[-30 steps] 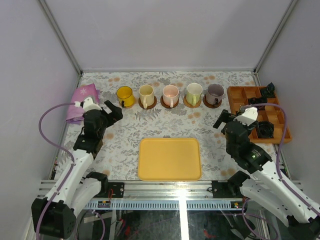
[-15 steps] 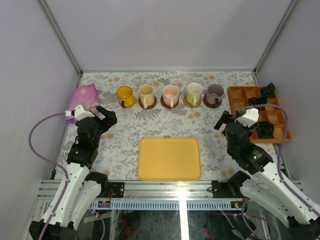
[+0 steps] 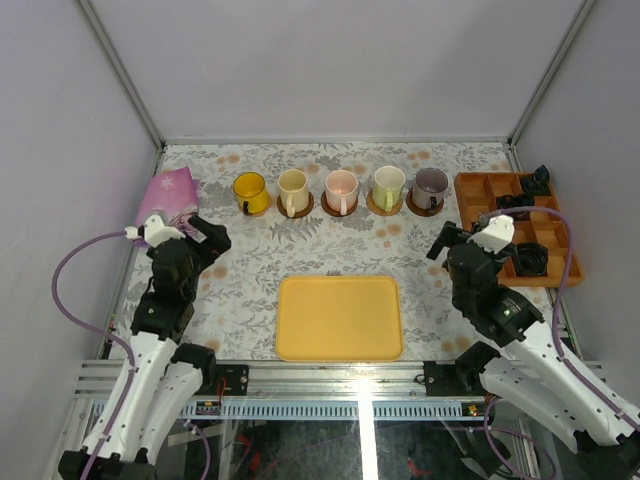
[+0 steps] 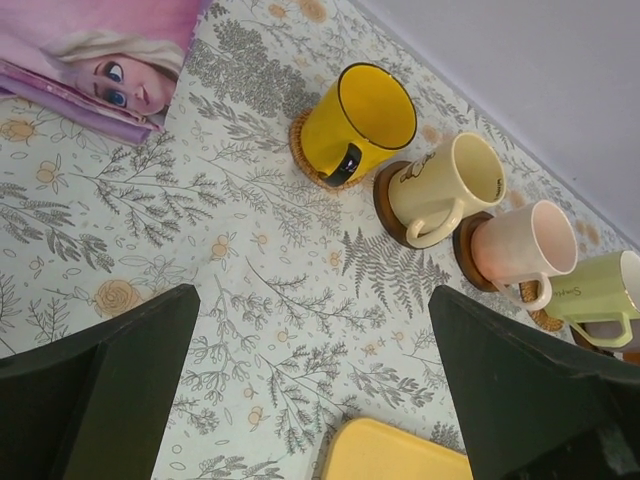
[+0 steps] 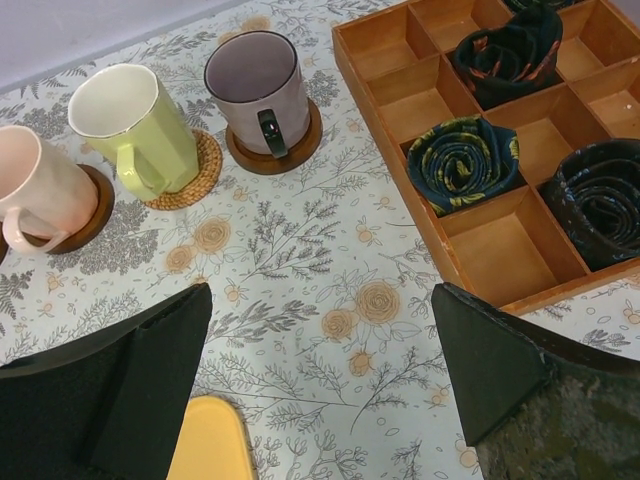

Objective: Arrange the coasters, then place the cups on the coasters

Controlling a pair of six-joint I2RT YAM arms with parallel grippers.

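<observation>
- All five small handled cups, from the glossy yellow cup (image 4: 365,120) to the purple-grey cup (image 5: 258,85), stand in a row along the far side of the flower-patterned table (image 3: 250,270).
- Each one sits on its own thin round coaster (image 5: 200,165), dark brown or woven tan.
- My left gripper (image 4: 312,300) hangs spread wide, holding nothing.
- My right gripper (image 5: 320,290) is the same, wide and empty.
- I'd call the job done: nothing looks left to place.

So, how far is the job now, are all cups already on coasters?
Done: the yellow cup, cream cup, pink cup, green cup and purple-grey cup stand in a row, each on a coaster. In hand: nothing; left gripper and right gripper are open, empty. Left: apparently nothing.
</observation>
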